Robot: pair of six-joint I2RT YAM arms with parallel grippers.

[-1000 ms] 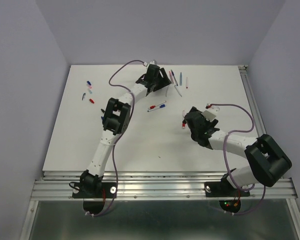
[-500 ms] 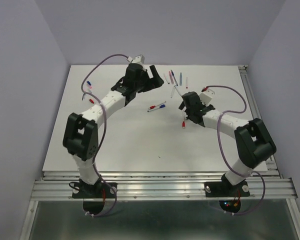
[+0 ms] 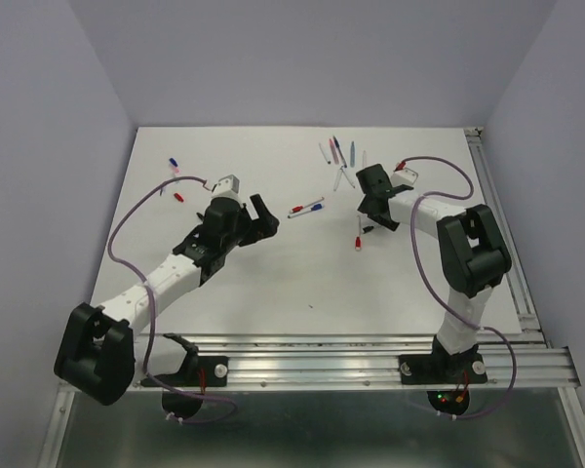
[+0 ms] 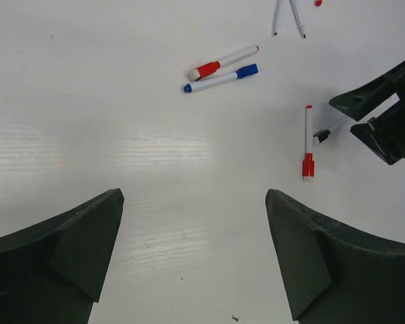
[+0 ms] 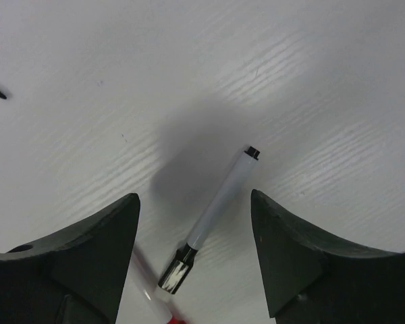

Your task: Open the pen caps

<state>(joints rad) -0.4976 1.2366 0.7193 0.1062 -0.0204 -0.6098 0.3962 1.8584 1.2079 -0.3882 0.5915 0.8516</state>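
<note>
My right gripper (image 3: 374, 215) (image 5: 194, 199) is open and hangs low over a white pen (image 5: 223, 196) with a black cap (image 5: 176, 272). The pen lies on the table between the fingers, which do not touch it. A red-capped pen (image 3: 358, 239) (image 4: 308, 166) lies just beside it. My left gripper (image 3: 264, 218) (image 4: 194, 199) is open and empty over bare table. A red-capped pen (image 4: 206, 69) and a blue-capped pen (image 4: 246, 70) lie side by side ahead of it (image 3: 307, 207).
Several uncapped white pens (image 3: 338, 153) lie at the back centre. Loose blue, pink and red caps (image 3: 175, 168) lie at the far left. The white table (image 3: 273, 283) ends in a metal rail at the near edge (image 3: 312, 343).
The left arm swung from the back of the table down to the left middle. The right gripper moved back over the black-capped pen.
</note>
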